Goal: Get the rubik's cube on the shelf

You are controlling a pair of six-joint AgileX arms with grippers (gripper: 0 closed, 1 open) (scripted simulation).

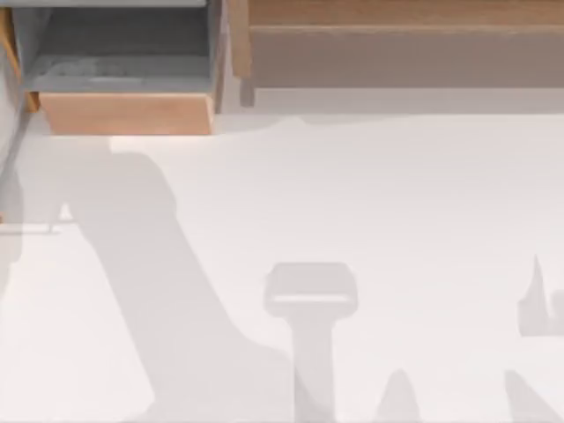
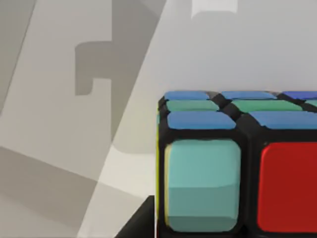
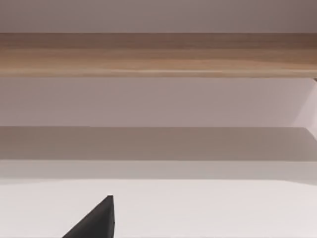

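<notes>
The rubik's cube (image 2: 233, 163) looms very close in the left wrist view, with blue and green stickers on top and a light teal and a red sticker facing me. It hangs above the white table, and my left gripper (image 2: 237, 230) is shut on it. One black finger (image 2: 141, 223) lies against its side. The shelf (image 1: 397, 13) is a long light-brown ledge with a grey-brown front panel at the table's back right. My right gripper (image 3: 96, 220) appears as a black tip over the table, facing the shelf (image 3: 158, 54).
A grey-lined box with a wooden front (image 1: 128, 113) stands pulled out at the back left, next to the shelf's end. Arm shadows fall across the white table (image 1: 397, 203) along its left side and front.
</notes>
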